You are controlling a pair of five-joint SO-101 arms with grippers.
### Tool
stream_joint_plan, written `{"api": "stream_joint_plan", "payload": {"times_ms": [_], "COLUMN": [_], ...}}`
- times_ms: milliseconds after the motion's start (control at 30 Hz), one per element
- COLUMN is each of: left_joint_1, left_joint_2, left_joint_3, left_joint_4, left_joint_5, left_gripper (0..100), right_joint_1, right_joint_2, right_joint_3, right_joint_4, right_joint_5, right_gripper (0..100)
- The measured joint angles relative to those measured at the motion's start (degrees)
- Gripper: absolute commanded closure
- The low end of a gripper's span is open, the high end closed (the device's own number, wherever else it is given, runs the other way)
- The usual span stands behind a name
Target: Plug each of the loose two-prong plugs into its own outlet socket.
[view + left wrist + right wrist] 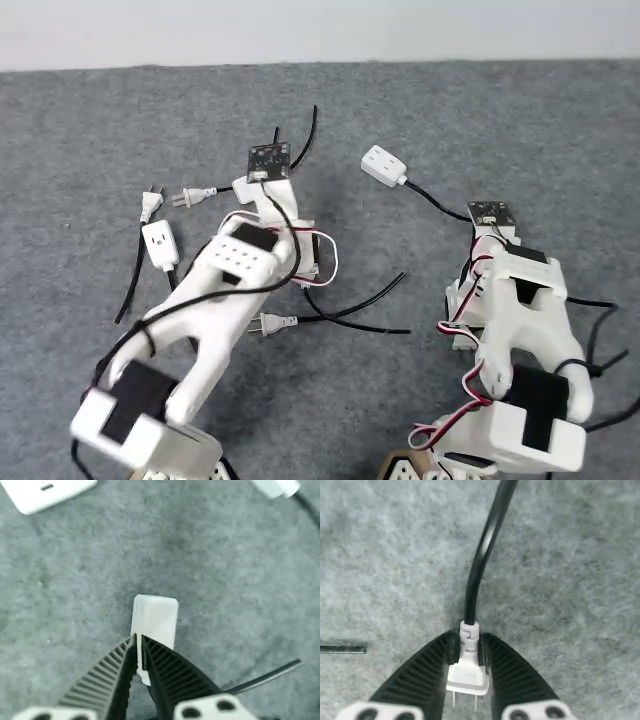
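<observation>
While our left gripper [138, 650] pinches the likely light socket [156, 617], our right gripper [468, 660] clamps the plug [468, 675] by its rigid body.

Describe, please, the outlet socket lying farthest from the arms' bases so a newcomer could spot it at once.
On the grey carpet, look to the far side, between the two arms' tips. The outlet socket is a white block there whose black cord runs toward the right arm. Unlike the other socket, with loose plugs close by, it lies alone.
</observation>
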Motion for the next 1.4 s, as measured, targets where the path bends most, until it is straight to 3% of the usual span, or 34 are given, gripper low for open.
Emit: {"api": "stream_joint_plan", "payload": {"times_ms": [200,567,833,1033,1400], "left_joint_1": [-0.1,1.3,11.1,13.7,11.8], "left_joint_2": [-3.4,8.8,9.8,12.3,10.4], "left_joint_3": [5.3,-3.4,-5.3,-7.7,-13.6], "left_joint_4": [-4.9,-1.8,-1.9,-1.8,3.4], "left_joint_5": [0.0,0.0,-0.9,-1.8,-1.8], "left_gripper": [99,99,99,99,99], "right_joint_1": [0.0,0.0,0.0,0.0,0.0], "right_joint_2": [0.0,0.0,0.0,0.0,0.0], "right_joint_3": [0.0,0.0,0.0,0.0,0.0], "right_joint_4": [0.0,0.0,0.0,0.0,0.0], "right_joint_5": [0.0,0.0,0.3,0.3,0.3], "right_gripper": [99.1,99.1,99.1,99.1,99.1]}}
